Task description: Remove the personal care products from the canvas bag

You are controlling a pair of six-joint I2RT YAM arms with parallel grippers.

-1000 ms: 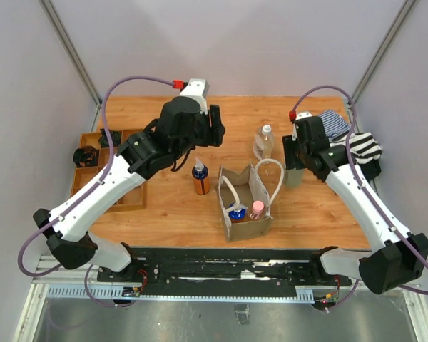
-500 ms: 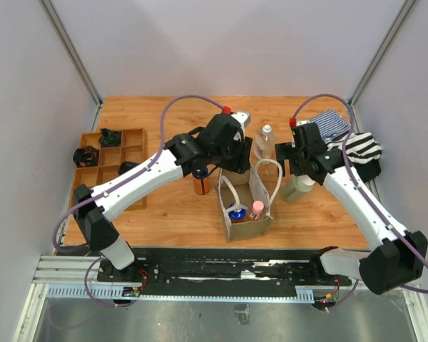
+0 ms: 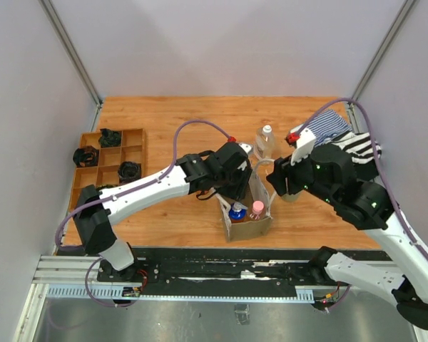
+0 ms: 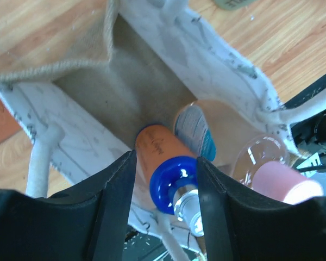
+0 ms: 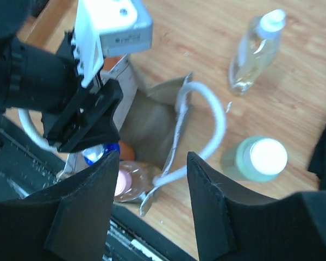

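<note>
At the front of the surface [image 3: 164, 117], seen from above, the canvas bag [image 3: 251, 226] stands under the left pincer [image 3: 234, 185]; its wrist view shows it released, straddling a bagged orange bottle [image 4: 155, 147]; the right wrist view shows the right pincer [image 5: 152, 157] released above the bag.

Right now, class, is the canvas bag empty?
No, an orange bottle with a blue top and a pink-capped bottle sit inside the canvas bag.
</note>
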